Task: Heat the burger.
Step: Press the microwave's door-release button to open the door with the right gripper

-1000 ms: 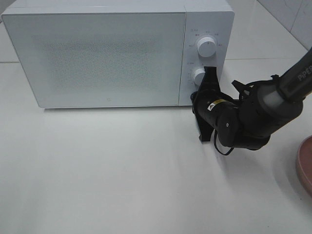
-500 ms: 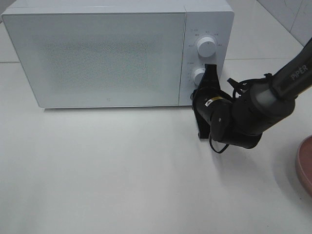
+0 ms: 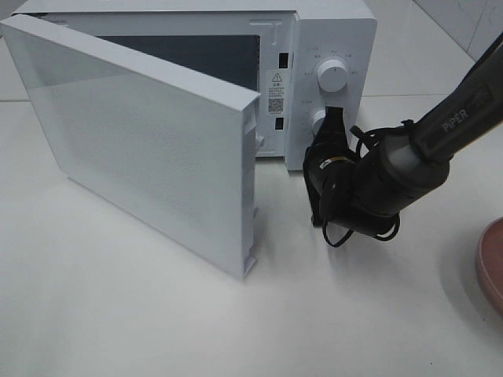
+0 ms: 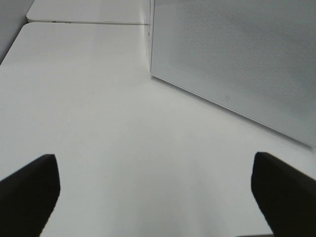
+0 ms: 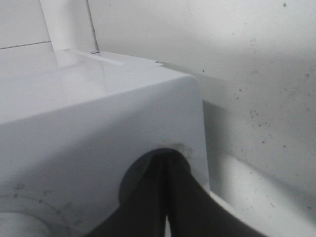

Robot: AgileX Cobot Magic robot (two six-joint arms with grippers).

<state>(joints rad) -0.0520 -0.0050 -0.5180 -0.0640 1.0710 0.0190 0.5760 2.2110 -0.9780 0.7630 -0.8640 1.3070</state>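
Note:
The burger is out of view. The white microwave (image 3: pixel 334 31) stands at the back of the table with its door (image 3: pixel 149 149) swung partly open toward the front left; only a dark strip of the cavity (image 3: pixel 189 53) shows. My right gripper (image 3: pixel 333 118) is shut, its tip against the lower knob (image 3: pixel 318 122) on the control panel. In the right wrist view the shut fingers (image 5: pixel 167 163) press on the white microwave front (image 5: pixel 98 123). My left gripper (image 4: pixel 155 197) is open over bare table, well short of the door (image 4: pixel 237 64).
An upper knob (image 3: pixel 332 76) sits above the right gripper. The rim of a round pink plate (image 3: pixel 491 263) shows at the right edge of the table. The open door reaches out over the table's left middle.
The microwave door was shut in both earlier frames and now stands swung open. The right gripper has pushed slightly in toward the lower knob.

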